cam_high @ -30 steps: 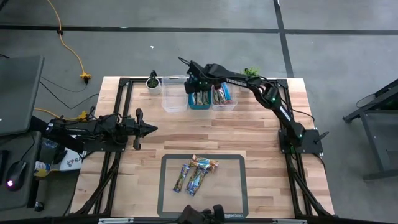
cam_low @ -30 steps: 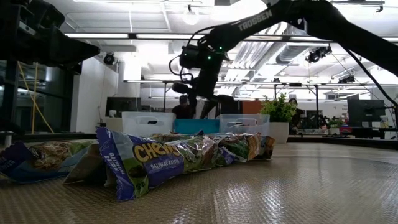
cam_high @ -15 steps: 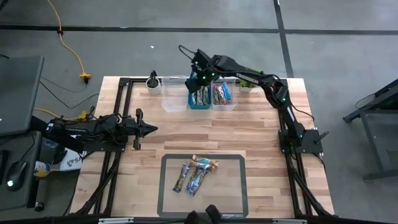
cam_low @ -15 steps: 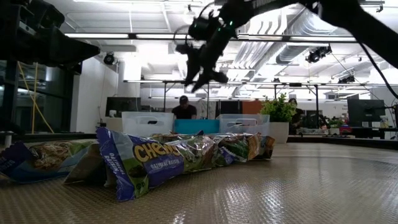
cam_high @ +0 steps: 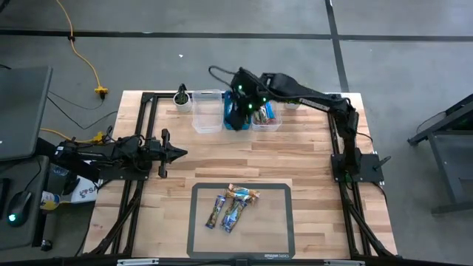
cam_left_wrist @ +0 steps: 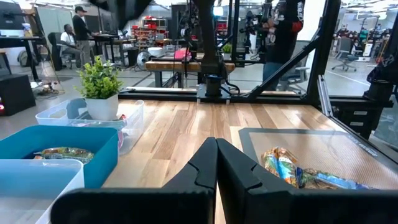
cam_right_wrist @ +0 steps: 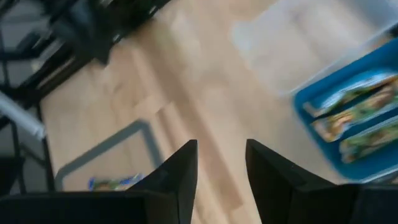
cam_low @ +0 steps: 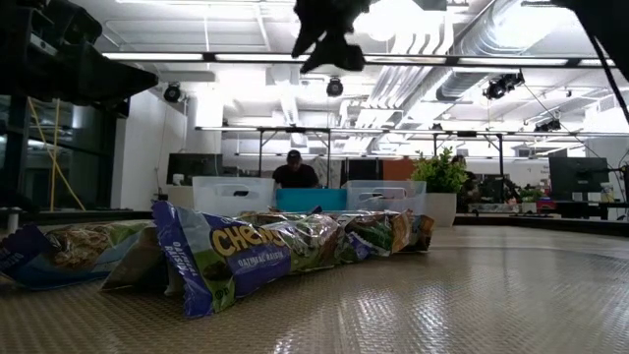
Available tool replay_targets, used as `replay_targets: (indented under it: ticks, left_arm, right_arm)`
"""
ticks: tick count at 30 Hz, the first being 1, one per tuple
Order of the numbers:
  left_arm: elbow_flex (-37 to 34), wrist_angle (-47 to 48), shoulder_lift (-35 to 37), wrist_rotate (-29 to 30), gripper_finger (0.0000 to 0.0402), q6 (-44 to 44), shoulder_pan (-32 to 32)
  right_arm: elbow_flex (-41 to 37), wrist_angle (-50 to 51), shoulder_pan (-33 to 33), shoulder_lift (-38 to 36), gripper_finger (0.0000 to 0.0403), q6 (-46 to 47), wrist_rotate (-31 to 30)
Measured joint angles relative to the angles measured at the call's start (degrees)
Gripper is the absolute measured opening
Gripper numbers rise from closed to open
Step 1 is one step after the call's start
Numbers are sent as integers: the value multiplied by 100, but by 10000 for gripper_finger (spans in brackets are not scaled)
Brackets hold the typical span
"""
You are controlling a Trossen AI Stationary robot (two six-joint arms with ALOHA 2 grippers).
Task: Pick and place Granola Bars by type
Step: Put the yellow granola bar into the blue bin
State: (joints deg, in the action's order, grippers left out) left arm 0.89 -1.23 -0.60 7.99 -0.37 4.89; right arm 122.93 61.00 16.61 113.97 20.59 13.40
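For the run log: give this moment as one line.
right gripper: open, empty, above blue bin | left gripper: shut, idle at left | bars: on mat

— What is the table (cam_high: pixel 295 159) made of?
— Pale wood in planks with a smooth finish, set on a black metal frame (cam_high: pixel 145 103).
— And the mat (cam_high: pixel 277 222)?
— Grey and matt, with a fine raised tread pattern in the low view.
— The Granola Bars (cam_high: pixel 231 205)?
— Glossy, crinkled foil-like wrappers.
— The bins?
— Plastic: two clear bins (cam_high: pixel 208 118), one opaque blue bin (cam_left_wrist: pixel 74 140).
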Motion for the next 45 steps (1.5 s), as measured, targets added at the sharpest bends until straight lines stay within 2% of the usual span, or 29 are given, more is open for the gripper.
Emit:
replay_targets:
  ticks: [8, 11, 17, 19, 31, 35, 45]
  left_arm:
    - [0, -1, 0, 0, 1, 0, 2]
    - [1, 0, -1, 0, 1, 0, 1]
    - [2, 1, -2, 0, 1, -1, 2]
    - [0, 1, 0, 0, 1, 0, 1]
    - [1, 1, -1, 0, 1, 1, 1]
    - [2, 0, -1, 0, 1, 0, 2]
    - [0, 1, -2, 0, 1, -1, 1]
  right_arm:
    - [0, 173, -1078, 2, 119, -13, -91]
    - [0, 240, -1486, 34, 119, -141, -549]
    - [-2, 564, -2215, 54, 119, -290, -1955]
    - [-2, 686, -2418, 105, 119, -290, -2205]
    - [-2, 1332, -3090, 929, 119, -114, -2070]
    - [-2, 1335, -3162, 1250, 119, 160, -2174]
    - [-2, 1244, -3157, 1814, 119, 812, -1793]
